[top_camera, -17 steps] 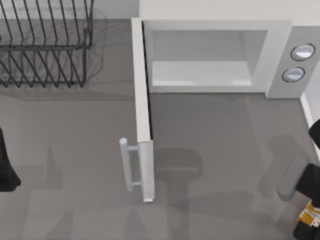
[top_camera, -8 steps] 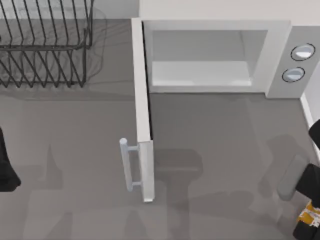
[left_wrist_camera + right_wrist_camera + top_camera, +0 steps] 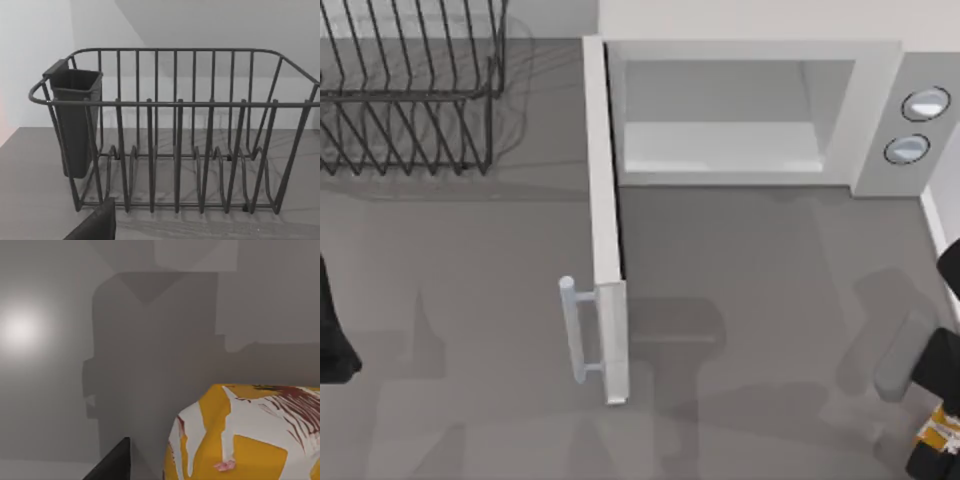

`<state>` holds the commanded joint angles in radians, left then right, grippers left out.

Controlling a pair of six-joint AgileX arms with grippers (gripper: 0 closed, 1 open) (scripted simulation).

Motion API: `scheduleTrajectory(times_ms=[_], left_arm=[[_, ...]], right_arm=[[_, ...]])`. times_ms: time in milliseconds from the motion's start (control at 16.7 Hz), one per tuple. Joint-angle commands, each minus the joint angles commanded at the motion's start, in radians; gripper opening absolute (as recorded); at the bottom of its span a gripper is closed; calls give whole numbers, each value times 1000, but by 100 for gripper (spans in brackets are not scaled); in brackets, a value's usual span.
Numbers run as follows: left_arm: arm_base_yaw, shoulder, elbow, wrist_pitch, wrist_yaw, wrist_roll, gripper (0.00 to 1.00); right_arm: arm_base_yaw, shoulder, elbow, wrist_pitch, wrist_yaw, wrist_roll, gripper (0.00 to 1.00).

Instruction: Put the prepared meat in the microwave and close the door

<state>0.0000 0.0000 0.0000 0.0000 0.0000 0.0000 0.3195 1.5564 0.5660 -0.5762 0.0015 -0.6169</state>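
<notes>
The microwave [image 3: 750, 110] stands at the back of the counter [image 3: 770, 280] with its cavity bare and the door [image 3: 605, 230] swung fully out toward the front, its handle [image 3: 575, 330] on the side away from the cavity. The meat [image 3: 938, 432] sits well off from the microwave, by the counter's front right corner, with the right end effector [image 3: 932, 415] directly over it; the right wrist view has the meat [image 3: 245, 435] close under the camera, one dark finger [image 3: 107, 465] beside it, and whether the fingers are spread or pinching I cannot tell. The step looks like the pick-up. To do it well I'd settle the fingers on either side of the chunk, lift clear of the counter, then carry it straight to the cavity, keeping on the cavity side of the door. The left arm [image 3: 335, 330] is parked far from the microwave, facing the wire rack [image 3: 175, 130].
</notes>
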Motion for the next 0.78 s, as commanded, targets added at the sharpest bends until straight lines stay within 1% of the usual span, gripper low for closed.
scheduleTrajectory(times_ms=[60, 120, 240, 360, 660, 780], left_arm=[[0, 0, 0, 0, 0, 0, 100], [0, 0, 0, 0, 0, 0, 100], [0, 0, 0, 0, 0, 0, 100], [0, 0, 0, 0, 0, 0, 100], [0, 0, 0, 0, 0, 0, 100], [0, 0, 0, 0, 0, 0, 100]], right_arm=[[0, 0, 0, 0, 0, 0, 0], [-3, -74, 45, -99, -18, 4, 0], [-3, -82, 60, -115, -18, 2, 0], [-3, -109, 108, -172, -18, -1, 0], [-4, -181, 246, -451, -18, -4, 0], [-6, -219, 304, -529, -18, -5, 0]])
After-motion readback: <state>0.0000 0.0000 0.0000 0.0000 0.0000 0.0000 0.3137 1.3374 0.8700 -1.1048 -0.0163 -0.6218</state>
